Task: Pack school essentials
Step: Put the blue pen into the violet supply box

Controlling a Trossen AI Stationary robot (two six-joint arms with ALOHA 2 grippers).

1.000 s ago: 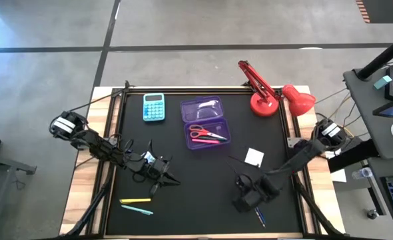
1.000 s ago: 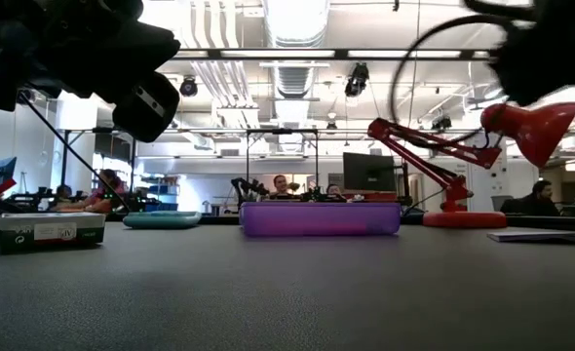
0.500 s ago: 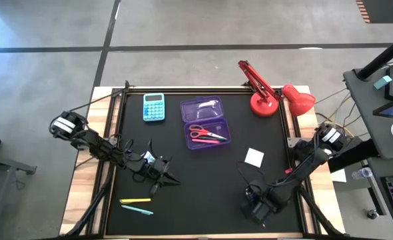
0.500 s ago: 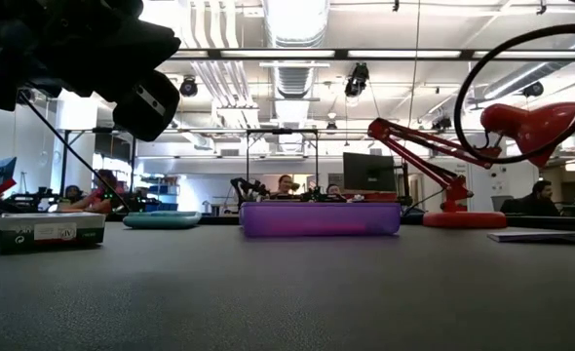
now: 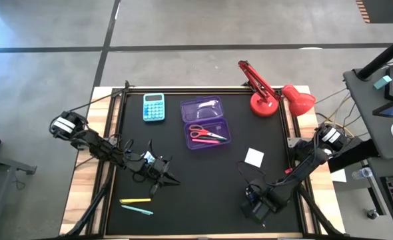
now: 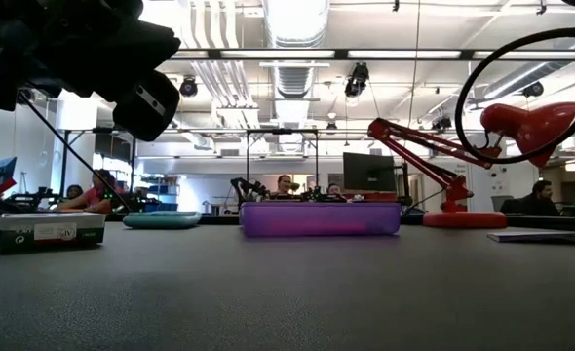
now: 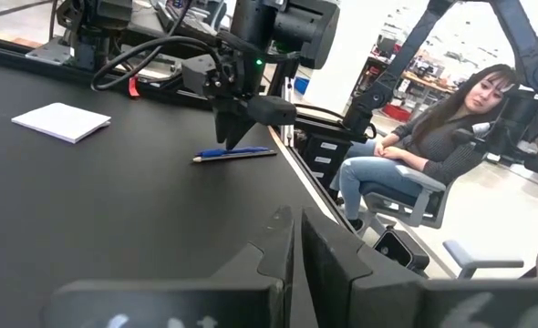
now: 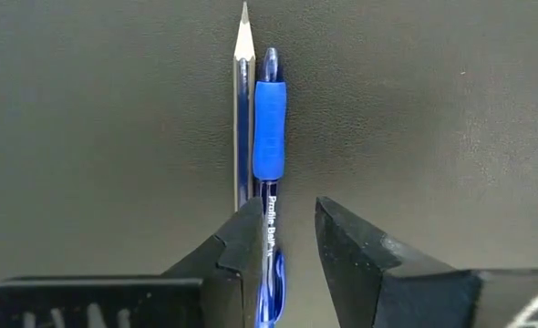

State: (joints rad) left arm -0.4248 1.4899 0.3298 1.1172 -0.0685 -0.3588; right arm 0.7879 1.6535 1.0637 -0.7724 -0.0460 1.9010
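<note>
My right gripper point(image 5: 259, 211) is open near the table's near right corner and points down at a blue pen point(image 8: 269, 137) and a pencil point(image 8: 242, 109) that lie side by side on the mat. The pen runs into the gap between the fingers, and the pencil passes under one finger point(image 8: 247, 241). My left gripper point(image 5: 168, 178) is shut and waits over the mat left of centre. The open purple case point(image 5: 206, 124) holds red-handled scissors point(image 5: 200, 131) and a pink pen. A yellow pen point(image 5: 135, 200) and a teal pen point(image 5: 138, 211) lie near the near edge. A white square point(image 5: 254, 157) and a green-and-white packet point(image 6: 50, 232) lie flat. My right gripper comes from above, pointing down, with its fingers across the blue pen's barrel point(image 8: 271, 219), which lies flat on the mat close against one finger's inner face. I cannot tell whether either finger touches the pen or the pencil.
A light-blue calculator point(image 5: 154, 107) lies left of the case, near the far edge. A red desk lamp point(image 5: 271, 93) stands at the far right corner. Bare mat lies between the case and my left gripper. People sit in the room beyond the table.
My right gripper moved toward the table's near right corner and came down over the blue pen, which showed beside it a second ago. It has kept still for the last half second.
</note>
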